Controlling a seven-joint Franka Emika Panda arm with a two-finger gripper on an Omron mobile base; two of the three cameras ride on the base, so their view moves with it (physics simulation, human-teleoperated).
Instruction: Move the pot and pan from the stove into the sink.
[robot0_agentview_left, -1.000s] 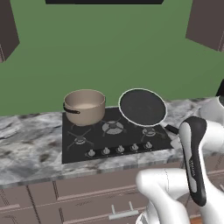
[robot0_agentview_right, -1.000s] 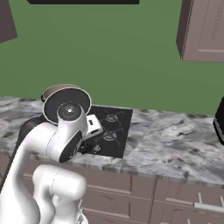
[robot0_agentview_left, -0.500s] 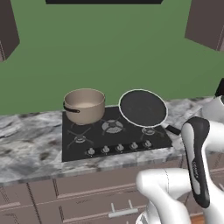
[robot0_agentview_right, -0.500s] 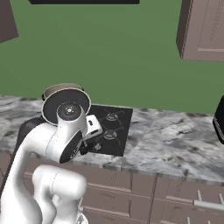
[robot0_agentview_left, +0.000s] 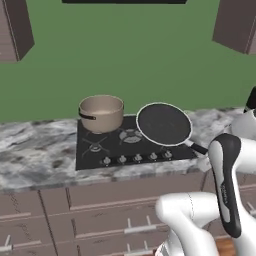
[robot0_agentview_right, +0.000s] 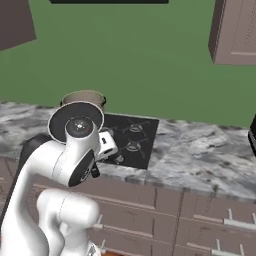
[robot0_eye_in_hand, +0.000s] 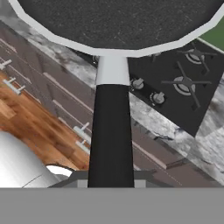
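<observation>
Pan: flat round black frying pan (robot0_agentview_left: 164, 124), raised, tilted over black glass cooktop (robot0_agentview_left: 125, 150).
Claw: clenched on the pan's long handle (robot0_eye_in_hand: 111, 135).
Pot: deep beige pot (robot0_agentview_left: 101, 113) on rear-left burner.
Surroundings: grey marbled counter (robot0_agentview_right: 210, 155); brown drawers (robot0_agentview_left: 90, 215) below.

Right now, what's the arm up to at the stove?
The tool is shut on the pan's long black handle and holds the pan lifted and tilted above the stove's right side. The hand view looks straight up that handle to the pan. The pot sits on the back-left burner, untouched. Nothing has reached the sink yet.
</observation>
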